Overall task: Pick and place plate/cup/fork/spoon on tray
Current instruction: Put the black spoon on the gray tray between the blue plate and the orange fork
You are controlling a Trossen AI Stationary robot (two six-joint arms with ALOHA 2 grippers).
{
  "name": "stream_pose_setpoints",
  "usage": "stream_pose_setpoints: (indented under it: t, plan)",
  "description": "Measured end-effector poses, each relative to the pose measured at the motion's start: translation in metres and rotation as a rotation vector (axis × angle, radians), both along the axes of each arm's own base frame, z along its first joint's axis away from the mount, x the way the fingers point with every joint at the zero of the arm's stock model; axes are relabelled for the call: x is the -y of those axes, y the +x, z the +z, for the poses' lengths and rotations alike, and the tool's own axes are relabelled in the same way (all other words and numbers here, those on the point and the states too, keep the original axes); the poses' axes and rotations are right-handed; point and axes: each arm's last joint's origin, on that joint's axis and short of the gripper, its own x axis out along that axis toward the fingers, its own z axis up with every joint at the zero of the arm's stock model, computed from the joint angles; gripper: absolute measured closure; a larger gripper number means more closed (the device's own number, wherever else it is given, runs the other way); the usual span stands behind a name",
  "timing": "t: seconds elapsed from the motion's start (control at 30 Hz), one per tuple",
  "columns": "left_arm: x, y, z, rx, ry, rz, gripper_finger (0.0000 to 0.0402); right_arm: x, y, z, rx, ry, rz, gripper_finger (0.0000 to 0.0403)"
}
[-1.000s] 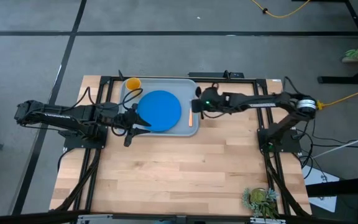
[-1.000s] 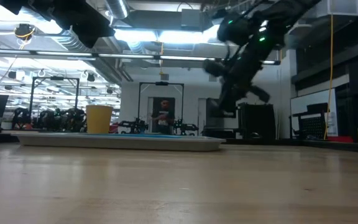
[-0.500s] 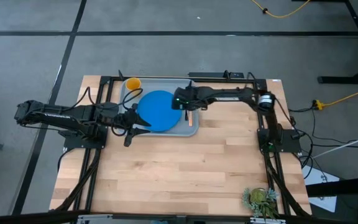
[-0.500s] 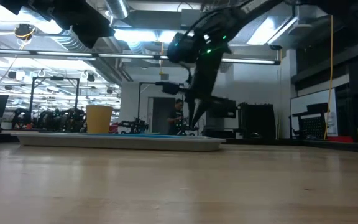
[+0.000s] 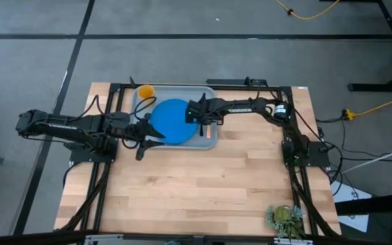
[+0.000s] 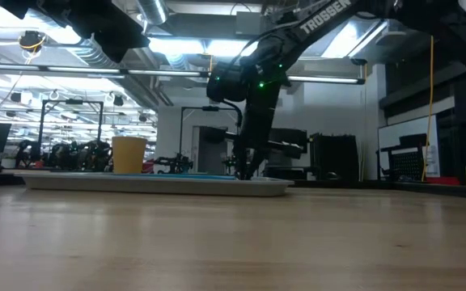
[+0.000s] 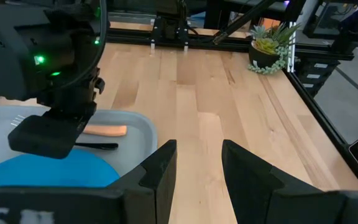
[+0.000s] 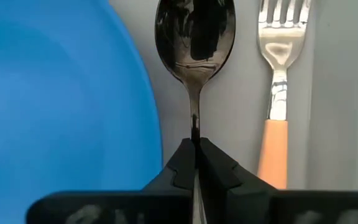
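The grey-blue tray (image 5: 206,88) lies at the table's far side. On it are the blue plate (image 5: 172,121), the yellow-orange cup (image 5: 145,91) at its far left corner, and the orange-handled fork (image 8: 273,99) along its right rim. My right gripper (image 5: 199,117) stands low over the tray between plate and fork, shut on the dark spoon (image 8: 194,37). My left gripper (image 5: 154,133) is open and empty at the tray's near left edge, beside the plate. My right gripper pinches the spoon's thin handle (image 8: 194,127) between its two fingers, the bowl (image 8: 194,28) pointing away from the fingers. The fingers (image 6: 245,166) point down at the tray. The spoon lies parallel to the fork, between it and the plate (image 8: 61,93), level at the tray floor (image 7: 98,146).
Bare wooden table (image 5: 196,184) stretches from the tray to the near edge. A small potted plant (image 5: 286,218) stands at the near right corner. Black frame rails (image 5: 295,177) run along both sides.
My right gripper has gone from the tray's right rim toward the table's left, over the tray, and down toward the tray floor with the spoon; it now stands between plate and fork.
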Motion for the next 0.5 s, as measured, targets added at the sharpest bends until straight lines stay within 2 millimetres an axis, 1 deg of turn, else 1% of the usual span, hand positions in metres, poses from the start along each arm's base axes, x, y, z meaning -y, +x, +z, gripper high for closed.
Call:
stream_pose_setpoints:
  t: [0.23, 0.5]
  plan:
    - [0.0000, 0.0000, 0.0000, 0.000, 0.000, 0.000, 0.0280, 0.0009, -0.0011, 0.0003, -0.022, -0.047, -0.009, 0.0390]
    - [-0.0001, -0.0001, 0.0000, 0.000, 0.000, 0.000, 0.0280, 0.0000, -0.0042, -0.0006, -0.062, -0.046, 0.010, 0.0377]
